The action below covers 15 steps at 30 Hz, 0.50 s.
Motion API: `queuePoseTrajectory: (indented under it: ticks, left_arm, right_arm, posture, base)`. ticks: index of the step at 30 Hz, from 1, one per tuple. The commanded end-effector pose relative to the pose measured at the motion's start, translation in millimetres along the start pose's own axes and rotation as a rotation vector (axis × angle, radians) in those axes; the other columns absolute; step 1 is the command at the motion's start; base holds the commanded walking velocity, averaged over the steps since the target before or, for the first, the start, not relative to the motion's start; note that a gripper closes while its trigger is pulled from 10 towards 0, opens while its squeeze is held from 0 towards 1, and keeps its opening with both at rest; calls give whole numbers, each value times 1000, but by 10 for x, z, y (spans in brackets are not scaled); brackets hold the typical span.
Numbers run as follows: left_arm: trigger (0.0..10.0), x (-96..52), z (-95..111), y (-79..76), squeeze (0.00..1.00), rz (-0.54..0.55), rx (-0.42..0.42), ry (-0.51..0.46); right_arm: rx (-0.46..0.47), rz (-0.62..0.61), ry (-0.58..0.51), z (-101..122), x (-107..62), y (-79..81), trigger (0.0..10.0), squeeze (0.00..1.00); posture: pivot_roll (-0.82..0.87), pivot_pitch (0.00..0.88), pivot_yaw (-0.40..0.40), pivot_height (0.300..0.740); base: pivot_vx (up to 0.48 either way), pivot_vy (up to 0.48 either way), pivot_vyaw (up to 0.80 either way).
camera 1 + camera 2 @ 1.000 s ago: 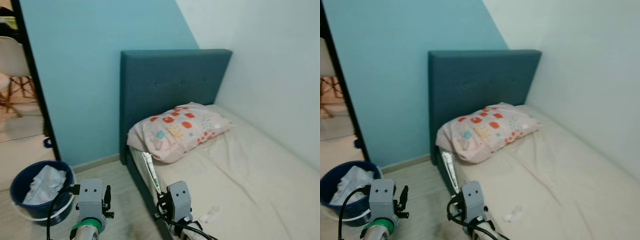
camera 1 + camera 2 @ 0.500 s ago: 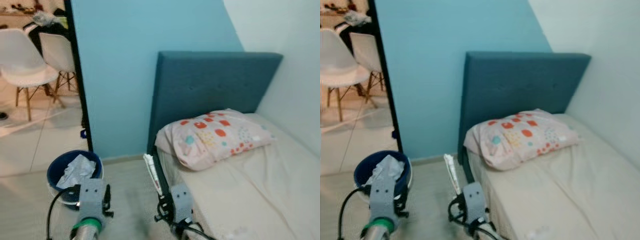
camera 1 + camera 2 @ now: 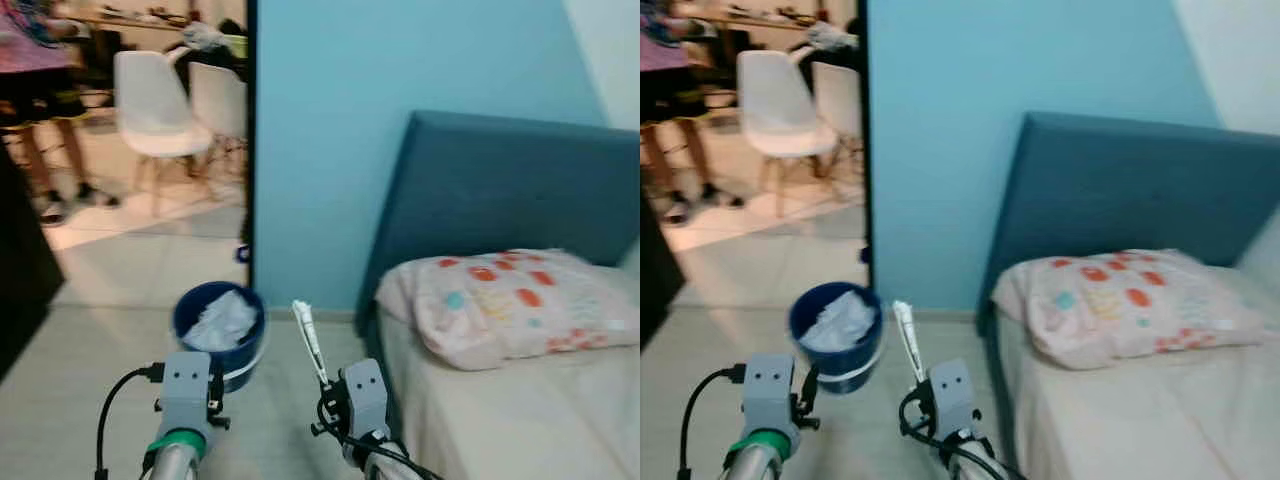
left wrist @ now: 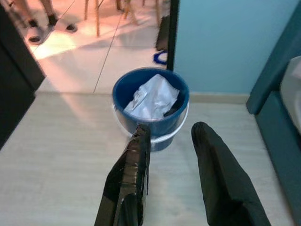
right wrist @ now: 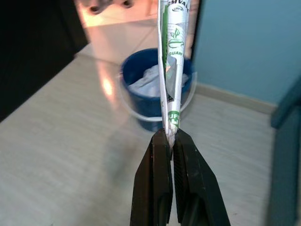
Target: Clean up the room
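A blue bucket [image 3: 245,350] holding crumpled white paper [image 4: 151,96] stands on the floor by the doorway, ahead of both arms. My right gripper [image 5: 168,134] is shut on the lower end of a white tube with green print [image 5: 170,70], which points up and forward toward the bucket [image 5: 141,115]. In the left eye view the tube [image 3: 308,340] rises between the bucket and the bed. My left gripper [image 4: 171,128] is open and empty, held low with its fingers aimed at the bucket's rim [image 4: 181,89].
A bed [image 3: 520,420] with a teal headboard [image 3: 500,190] and a spotted pillow [image 3: 510,300] lies on the right. A black door frame [image 3: 250,150] opens to a room with white chairs [image 3: 150,100] and a standing person [image 3: 40,90]. Dark furniture [image 3: 20,270] stands at the left.
The camera has swung left, so the bed slid right and the bucket and doorway came toward the middle. The tube stays in my right gripper.
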<state>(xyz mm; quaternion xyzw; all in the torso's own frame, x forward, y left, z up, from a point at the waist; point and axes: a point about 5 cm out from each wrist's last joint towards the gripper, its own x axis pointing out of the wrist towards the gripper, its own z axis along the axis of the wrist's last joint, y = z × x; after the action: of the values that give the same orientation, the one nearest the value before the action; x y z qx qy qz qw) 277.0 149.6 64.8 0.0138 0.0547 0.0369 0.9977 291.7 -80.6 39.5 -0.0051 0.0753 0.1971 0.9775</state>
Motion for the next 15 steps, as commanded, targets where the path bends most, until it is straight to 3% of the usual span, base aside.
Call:
queuePoseTrajectory:
  ticks: [1,13,15]
  left_arm:
    - [10000,-10,-34,-31,0,-8,0,13]
    - [10000,-4,-16,-43,0,-14,20,1]
    - [10000,-1,-3,-49,0,-21,50,-8]
  right_arm:
    - [7,-19,18,-48,-30,-43,10000,0]
    - [6,-19,16,-53,-34,-45,10000,0]
    - [5,-18,15,-53,-35,-45,10000,0]
  posture:
    - [43,25,-34,740]
    - [42,19,-34,740]
    - [41,18,-33,740]
  base:
    - [0,0,800]
    - [0,0,800]
    - [0,-480,800]
